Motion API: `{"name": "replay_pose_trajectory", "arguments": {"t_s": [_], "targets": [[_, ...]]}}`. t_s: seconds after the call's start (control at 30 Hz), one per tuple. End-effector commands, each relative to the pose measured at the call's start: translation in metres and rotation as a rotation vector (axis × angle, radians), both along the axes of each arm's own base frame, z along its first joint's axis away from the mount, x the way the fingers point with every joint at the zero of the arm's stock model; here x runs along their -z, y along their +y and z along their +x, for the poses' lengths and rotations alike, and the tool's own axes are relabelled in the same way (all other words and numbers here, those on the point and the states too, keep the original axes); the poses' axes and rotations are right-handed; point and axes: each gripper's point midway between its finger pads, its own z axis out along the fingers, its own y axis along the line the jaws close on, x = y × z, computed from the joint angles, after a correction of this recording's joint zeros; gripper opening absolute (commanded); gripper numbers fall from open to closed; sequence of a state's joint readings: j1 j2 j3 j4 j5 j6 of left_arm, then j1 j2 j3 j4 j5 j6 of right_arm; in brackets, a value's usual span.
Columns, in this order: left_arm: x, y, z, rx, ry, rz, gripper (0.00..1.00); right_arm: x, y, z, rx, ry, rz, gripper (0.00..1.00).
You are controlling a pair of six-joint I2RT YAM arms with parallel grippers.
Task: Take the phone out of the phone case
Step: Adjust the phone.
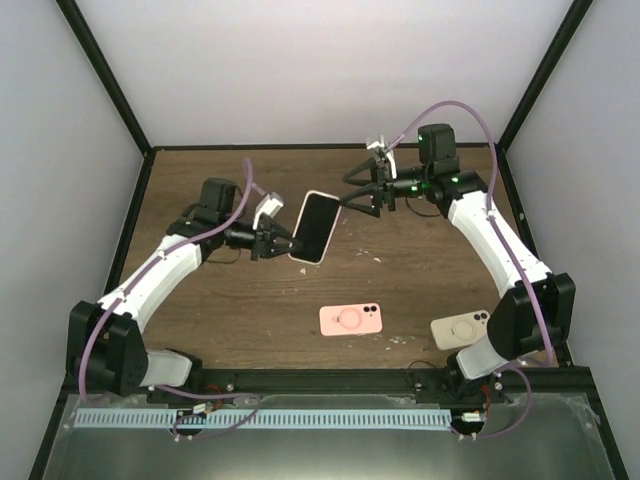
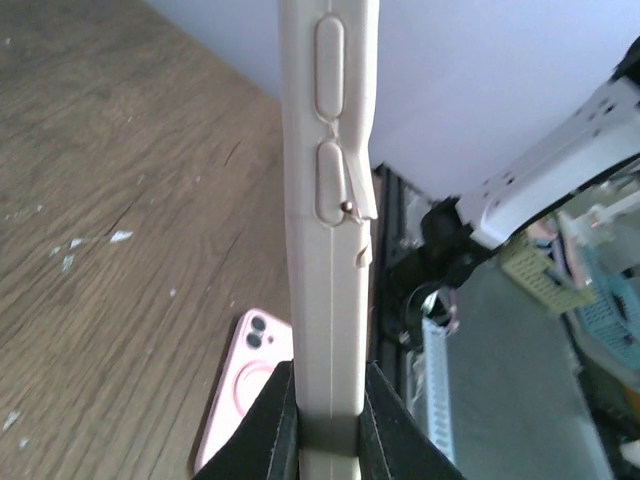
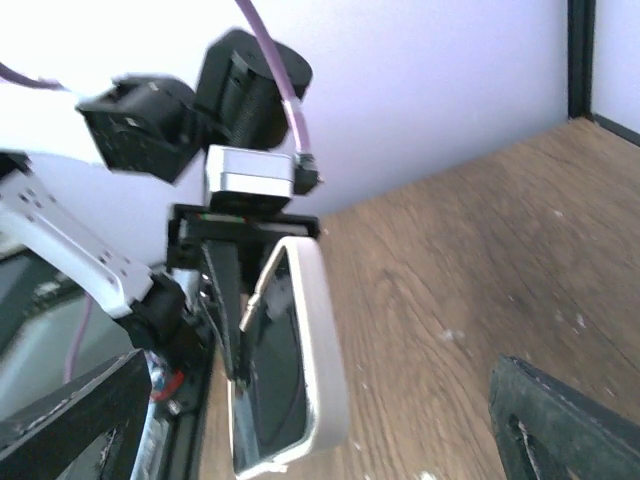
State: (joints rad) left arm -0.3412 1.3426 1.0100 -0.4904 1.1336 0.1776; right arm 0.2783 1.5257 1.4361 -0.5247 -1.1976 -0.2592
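Observation:
A phone in a cream-white case (image 1: 316, 227) is held up off the table, screen facing the top camera. My left gripper (image 1: 290, 244) is shut on its lower edge. In the left wrist view the case (image 2: 325, 200) shows edge-on, clamped between my fingers (image 2: 275, 425). My right gripper (image 1: 352, 197) is open and empty, just right of the phone's top corner and apart from it. In the right wrist view the dark screen (image 3: 275, 380) shows inside the case rim (image 3: 322, 340). The phone's metal edge (image 3: 255, 290) stands slightly away from the case at the top corner.
A pink phone case (image 1: 351, 319) lies flat on the wooden table near the front middle and also shows in the left wrist view (image 2: 240, 390). A beige case (image 1: 461, 328) lies by the right arm's base. Black frame posts edge the table.

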Motion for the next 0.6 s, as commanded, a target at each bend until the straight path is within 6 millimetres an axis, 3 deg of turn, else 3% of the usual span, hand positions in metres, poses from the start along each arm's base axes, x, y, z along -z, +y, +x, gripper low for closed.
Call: {"name": "replay_pose_trajectory", "arguments": {"t_s": [0.0,0.2,0.57], "targets": [[-0.054,0.002,0.010,0.037,0.008,-0.203,0.00,-0.037,0.007,-0.016,-0.085,0.084,0.135,0.91],[-0.063,0.012,0.015,0.012,0.036,-0.253,0.00,-0.036,0.031,-0.030,-0.134,0.103,0.136,0.91],[-0.070,0.015,-0.006,0.090,0.008,-0.298,0.00,-0.030,0.044,-0.011,-0.081,0.189,0.108,0.83]]}}
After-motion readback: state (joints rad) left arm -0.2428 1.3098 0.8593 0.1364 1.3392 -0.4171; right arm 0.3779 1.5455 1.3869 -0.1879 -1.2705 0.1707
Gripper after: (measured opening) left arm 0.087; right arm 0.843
